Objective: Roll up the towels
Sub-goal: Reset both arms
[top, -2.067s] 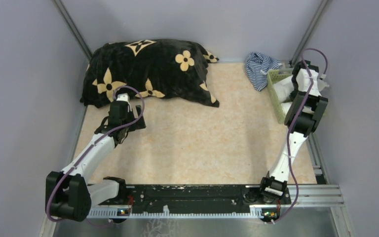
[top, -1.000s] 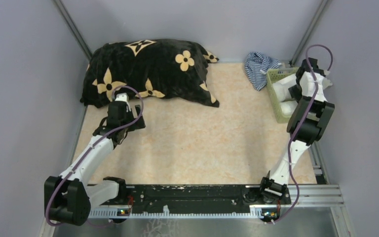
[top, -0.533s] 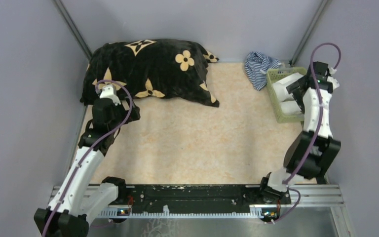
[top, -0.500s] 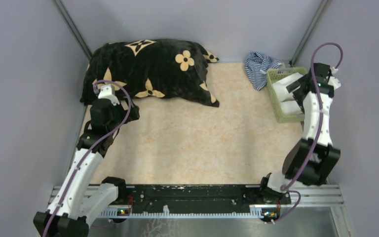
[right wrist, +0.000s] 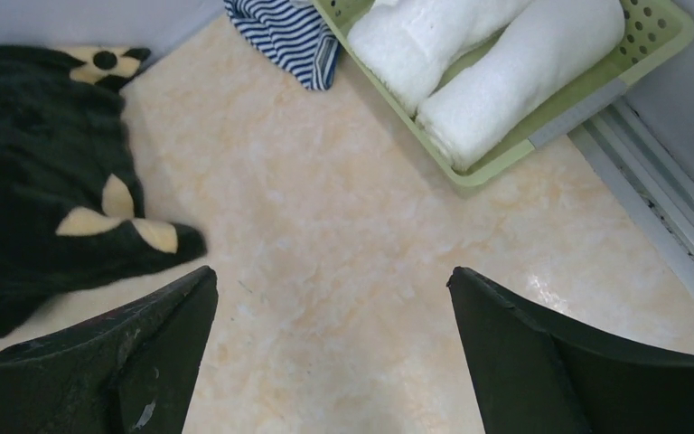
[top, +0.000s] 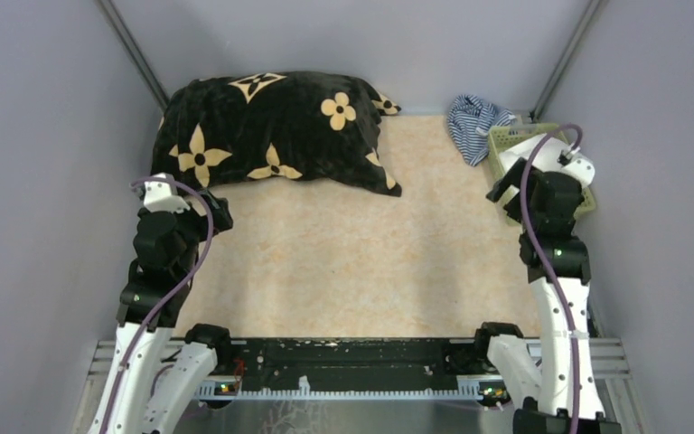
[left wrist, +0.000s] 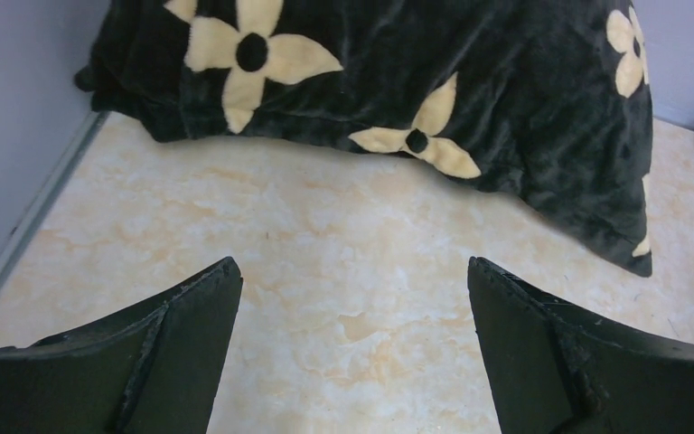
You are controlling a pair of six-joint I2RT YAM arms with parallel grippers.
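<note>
Two rolled towels (right wrist: 479, 68) are seen lying side by side in the green basket (right wrist: 542, 122) at the counter's (top: 352, 262) far right corner. The right fingers (right wrist: 334, 353) have been pulled back from the basket and stand wide, holding nothing. The left fingers (left wrist: 352, 353) are wide and empty too. The rolling looks finished.

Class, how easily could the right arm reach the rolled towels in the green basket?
Probably easily: the right gripper is open and empty, the towels lie uncovered in the basket just ahead, with only bare table between.
</note>
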